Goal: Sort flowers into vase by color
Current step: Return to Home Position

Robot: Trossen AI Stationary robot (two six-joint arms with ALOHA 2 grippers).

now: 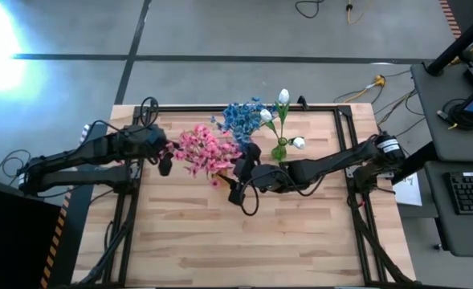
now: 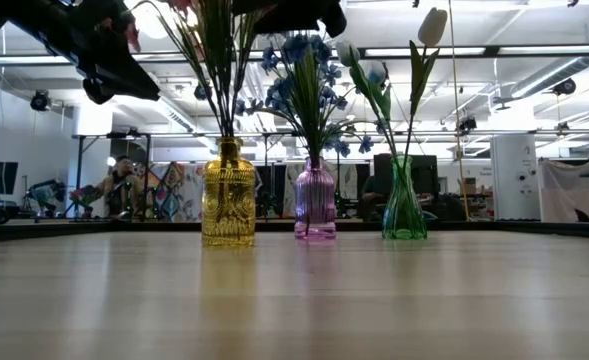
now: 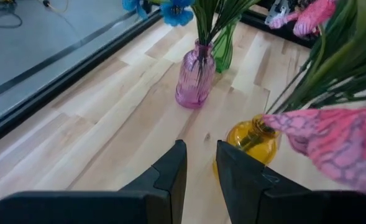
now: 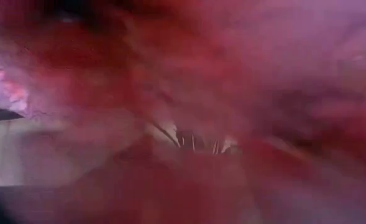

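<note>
pink blossom sprays [image 1: 204, 151] stand in the ribbed yellow glass vase [image 2: 228, 200], blue blossoms [image 1: 240, 116] in the purple glass vase [image 2: 315, 205], and white buds [image 1: 283, 96] in the green glass vase [image 2: 404, 210]. the left gripper [image 3: 200, 149] hangs beside the pink sprays, fingers slightly apart and empty. the right gripper [image 1: 238, 178] is pressed among them; i cannot tell its grip. sorting looks done. both arms should next back off without snagging stems.

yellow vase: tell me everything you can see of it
The yellow vase is translucent amber glass with an embossed, patterned body and a narrow neck. It stands upright on the wooden table, leftmost of three vases in the low view and apart from the purple vase. Green stems of the pink flowers sit in its mouth. Nothing else touches it; the left gripper hovers open close by.
</note>
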